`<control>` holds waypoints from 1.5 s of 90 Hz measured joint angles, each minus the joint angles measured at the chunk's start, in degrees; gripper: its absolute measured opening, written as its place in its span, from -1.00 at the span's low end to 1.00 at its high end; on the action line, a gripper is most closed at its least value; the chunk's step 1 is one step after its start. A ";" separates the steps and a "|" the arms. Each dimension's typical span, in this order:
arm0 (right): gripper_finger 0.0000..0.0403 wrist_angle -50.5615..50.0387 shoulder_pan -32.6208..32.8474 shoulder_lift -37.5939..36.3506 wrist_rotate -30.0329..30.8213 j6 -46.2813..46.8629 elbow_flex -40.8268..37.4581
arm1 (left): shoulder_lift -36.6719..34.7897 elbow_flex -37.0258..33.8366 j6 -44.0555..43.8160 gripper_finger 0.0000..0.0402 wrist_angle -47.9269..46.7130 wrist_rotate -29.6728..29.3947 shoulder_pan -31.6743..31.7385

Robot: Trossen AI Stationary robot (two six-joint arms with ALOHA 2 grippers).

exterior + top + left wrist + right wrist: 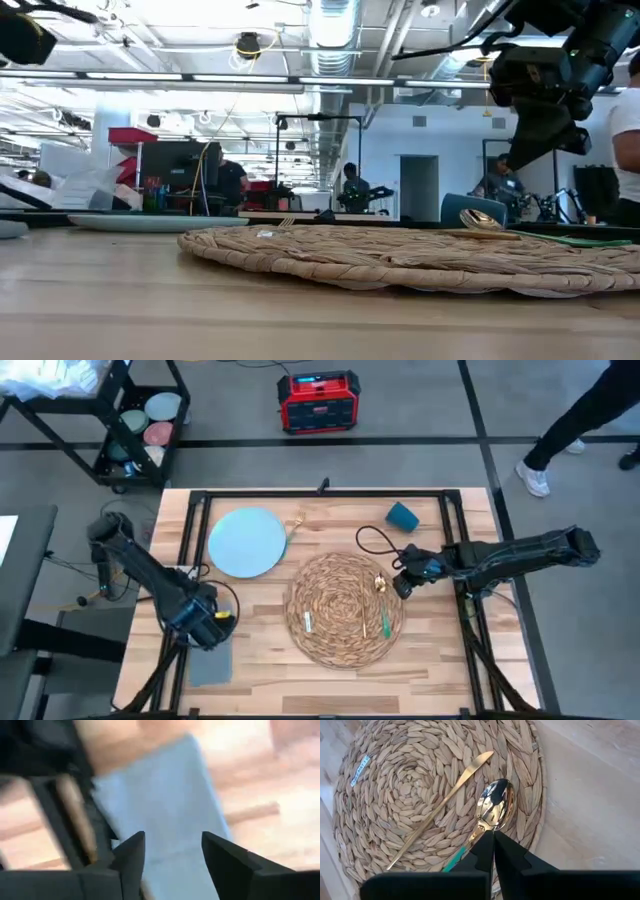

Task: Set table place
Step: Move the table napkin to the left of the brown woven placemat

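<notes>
Right wrist view showed the right gripper [493, 851] with fingers pressed together above a gold spoon [494, 807], its polished bowl lying on the mat [395, 785] near the rim. A slim gold knife [442, 802] lay diagonally on the spiral straw weave. High view placed the round mat [335, 600] at the middle of the plank table [440, 670], with a pale-blue plate [246, 542] beside it and a teal cup [403, 516] farther off. Left wrist view alone showed the left gripper [172, 852], fingers apart, over a grey napkin [165, 790] at the table's left side.
</notes>
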 joint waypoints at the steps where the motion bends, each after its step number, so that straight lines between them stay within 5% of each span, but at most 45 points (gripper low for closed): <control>1: -1.00 -0.01 0.01 0.01 -0.01 -0.09 0.00 | 0.44 0.00 -0.04 -0.25 0.16 0.12 -0.09; 15: -1.00 -0.02 0.02 -0.01 -0.04 -0.17 0.00 | 6.31 -0.07 0.99 -0.86 4.58 2.62 -1.83; 24: -1.00 -0.10 0.02 -0.01 -0.35 -0.56 0.00 | 9.48 -0.86 0.72 -0.97 8.53 3.35 -2.88; 46: -1.00 -0.20 0.02 -0.01 -1.20 -1.64 0.00 | 14.21 -7.57 -3.48 -1.00 27.48 6.02 -4.67; 66: -1.00 0.25 0.02 -0.01 -1.24 -1.65 0.00 | 15.37 -7.67 -0.01 -1.00 30.71 3.32 -1.13; 109: -1.00 2.15 -0.11 -0.01 -1.22 -1.64 0.00 | 15.90 -7.82 21.65 -1.00 39.87 -6.10 14.58; 135: -1.00 2.11 -0.11 -0.01 -1.22 -1.64 0.00 | 16.06 -8.02 21.36 -1.00 47.52 -9.63 16.53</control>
